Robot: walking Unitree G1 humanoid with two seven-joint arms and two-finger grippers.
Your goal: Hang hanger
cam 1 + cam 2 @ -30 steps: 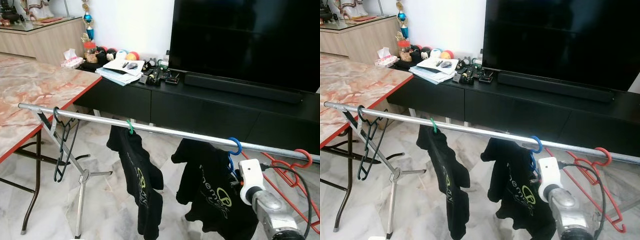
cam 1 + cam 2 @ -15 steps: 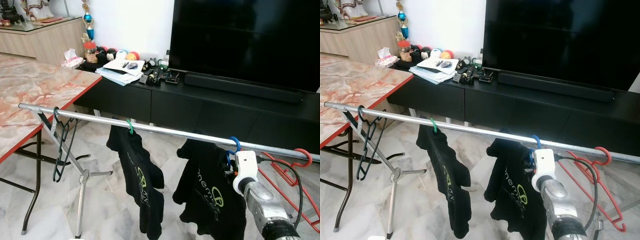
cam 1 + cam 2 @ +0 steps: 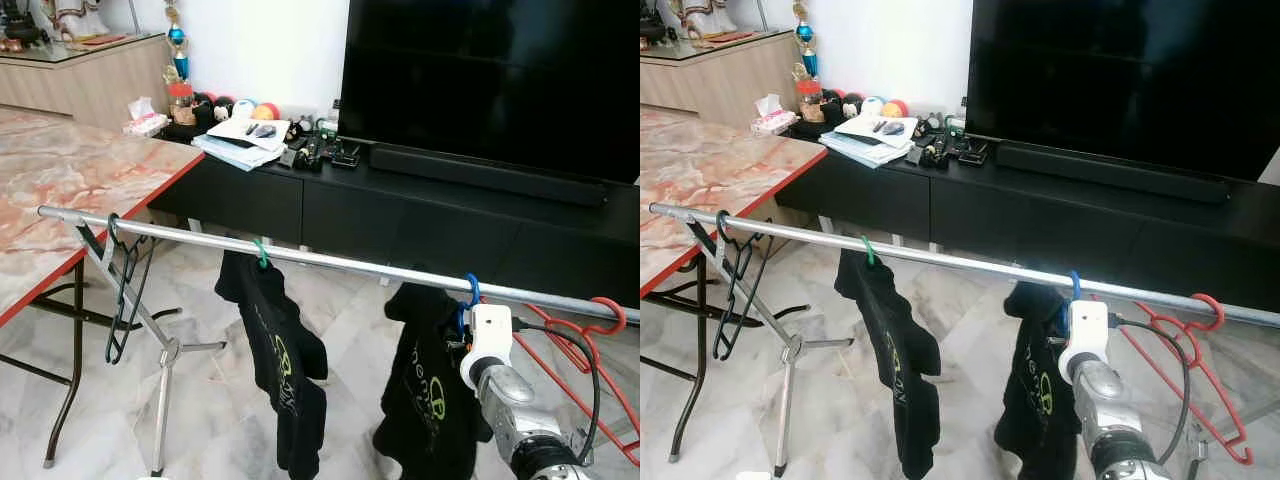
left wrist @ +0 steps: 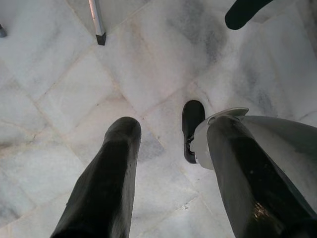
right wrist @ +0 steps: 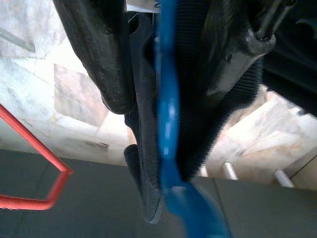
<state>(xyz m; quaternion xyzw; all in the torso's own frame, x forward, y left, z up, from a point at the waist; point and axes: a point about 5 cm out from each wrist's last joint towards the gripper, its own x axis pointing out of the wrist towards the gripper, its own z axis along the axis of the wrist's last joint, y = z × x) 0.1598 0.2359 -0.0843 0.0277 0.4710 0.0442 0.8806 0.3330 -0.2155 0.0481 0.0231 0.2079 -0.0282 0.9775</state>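
Marble floor (image 4: 44,89), blue hanger (image 5: 168,124) between right gripper (image 5: 171,64) fingers, hooked on rail (image 3: 330,262)

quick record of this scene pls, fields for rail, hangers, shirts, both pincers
rail: long silver metal rail on a folding stand
hangers: dark wire hanger, green hook hanger, blue plastic hanger, red wire hanger, all hooked on the rail
shirts: two black printed t-shirts, on green and blue hangers
right pincer: open around the blue hanger and shirt collar
left pincer: open above the marble floor, idle

Left pincer (image 4: 171,144) agape above marble floor (image 4: 59,84)
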